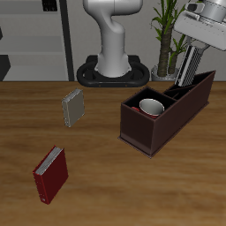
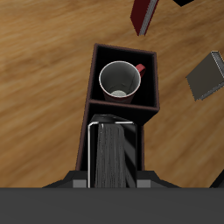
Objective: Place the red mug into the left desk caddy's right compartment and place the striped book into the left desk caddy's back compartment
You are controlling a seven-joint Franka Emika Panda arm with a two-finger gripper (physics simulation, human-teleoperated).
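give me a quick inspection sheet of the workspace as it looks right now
surface: wooden table, bare at the front
job's things: red mug upright in the desk caddy, in its front compartment; striped book upright in the gripper, over the caddy's back part
clutter: dark red book and small grey book upright on the table
grippers: shut on the striped book
cables: nothing seen
surroundings: potted plant, shelving behind

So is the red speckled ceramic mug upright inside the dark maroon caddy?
Upright: the red speckled ceramic mug stands in the dark maroon caddy's square end compartment, its round mouth facing up.
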